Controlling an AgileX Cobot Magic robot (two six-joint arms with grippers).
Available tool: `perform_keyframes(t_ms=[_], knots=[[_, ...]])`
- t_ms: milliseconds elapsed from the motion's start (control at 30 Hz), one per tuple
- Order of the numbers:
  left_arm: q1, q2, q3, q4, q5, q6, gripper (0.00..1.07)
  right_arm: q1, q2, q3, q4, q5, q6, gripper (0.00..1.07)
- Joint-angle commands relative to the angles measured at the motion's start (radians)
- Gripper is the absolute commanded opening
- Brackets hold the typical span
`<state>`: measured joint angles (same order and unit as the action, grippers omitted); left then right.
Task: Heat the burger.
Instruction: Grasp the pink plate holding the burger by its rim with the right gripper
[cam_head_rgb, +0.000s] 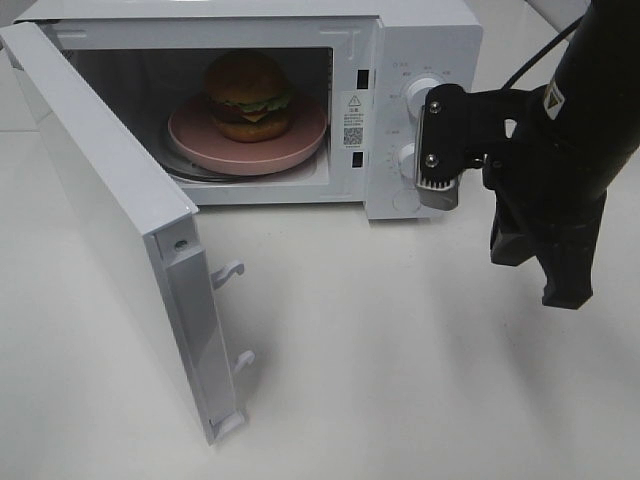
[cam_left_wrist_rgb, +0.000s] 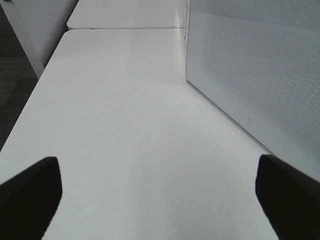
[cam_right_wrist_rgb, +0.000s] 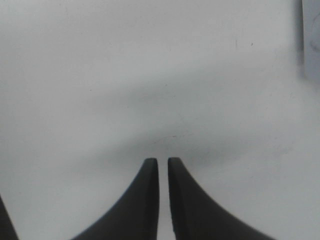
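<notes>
The burger (cam_head_rgb: 249, 95) sits on its pink plate (cam_head_rgb: 300, 140) in the open microwave (cam_head_rgb: 420, 30), left of the almost-closed, empty right gripper (cam_head_rgb: 565, 290); the wide-open, empty left gripper (cam_left_wrist_rgb: 156, 165) is beside the door (cam_head_rgb: 100, 200).

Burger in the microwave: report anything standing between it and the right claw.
Nothing visible does. The golden-brown domed burger sits on the flat pink round plate inside the white microwave, whose door stands wide open. The right claw hangs before the control panel, right of the opening.
</notes>
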<state>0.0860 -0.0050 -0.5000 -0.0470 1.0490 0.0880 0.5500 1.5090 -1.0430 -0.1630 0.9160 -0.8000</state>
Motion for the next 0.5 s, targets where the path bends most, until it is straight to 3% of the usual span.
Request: perform_keyframes(t_ms=[33, 433, 500], knots=[[0.0, -0.019, 0.002, 0.002, -0.009, -0.002, 0.98, -0.001, -0.004, -0.004, -0.005, -0.059, -0.167, 0.12], [0.0, -0.019, 0.002, 0.002, -0.009, -0.002, 0.98, -0.001, -0.004, -0.004, -0.006, -0.139, -0.372, 0.18], [0.0, -0.019, 0.002, 0.002, -0.009, -0.002, 0.98, -0.001, -0.004, -0.004, -0.017, -0.151, -0.41, 0.27]])
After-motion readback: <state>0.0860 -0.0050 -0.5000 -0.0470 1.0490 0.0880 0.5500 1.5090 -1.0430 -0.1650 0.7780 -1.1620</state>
